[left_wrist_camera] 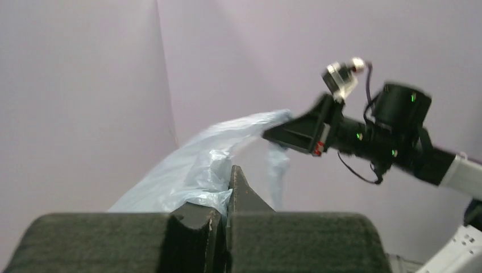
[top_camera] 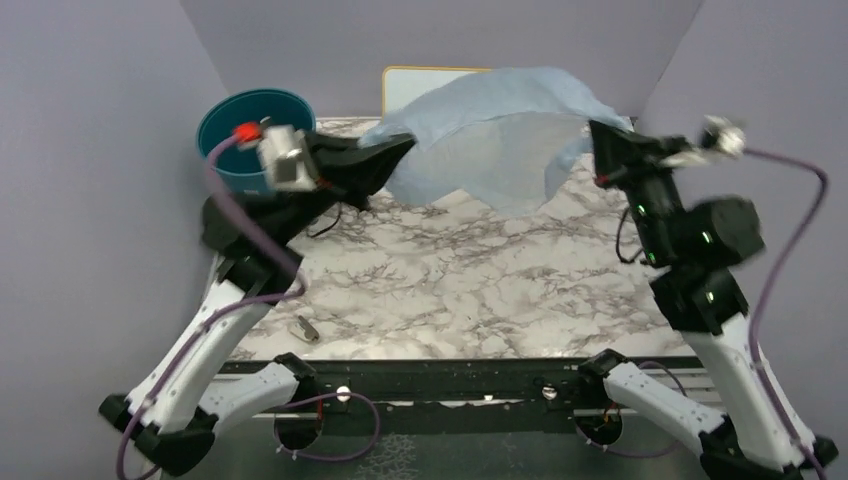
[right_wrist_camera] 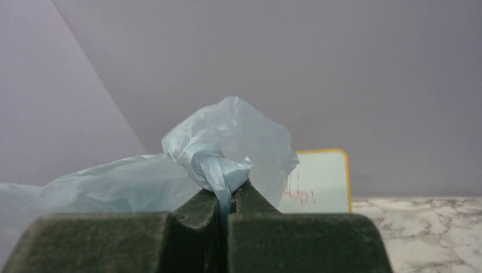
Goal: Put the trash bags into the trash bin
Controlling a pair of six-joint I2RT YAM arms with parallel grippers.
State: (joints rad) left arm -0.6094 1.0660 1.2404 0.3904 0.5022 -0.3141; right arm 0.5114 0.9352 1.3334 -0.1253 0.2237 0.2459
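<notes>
Both grippers clamp the trash bag (top_camera: 500,140): the left gripper (top_camera: 405,147) pinches its 9 o'clock edge, the right gripper (top_camera: 597,135) its 3 o'clock edge, jaws closed on bunched film. Stretched aloft between them, the bag hangs above the marble table (top_camera: 450,280), right of the trash bin (top_camera: 245,135) at 10 o'clock. Risk: thin film may tear under tension, slip from one pinch, or drape outside the bin rim.

The right gripper (right_wrist_camera: 226,206) pinches a bunched fold of the light-blue trash bag (right_wrist_camera: 227,148); a yellow-edged whiteboard (right_wrist_camera: 318,182) stands at twelve o'clock.
</notes>
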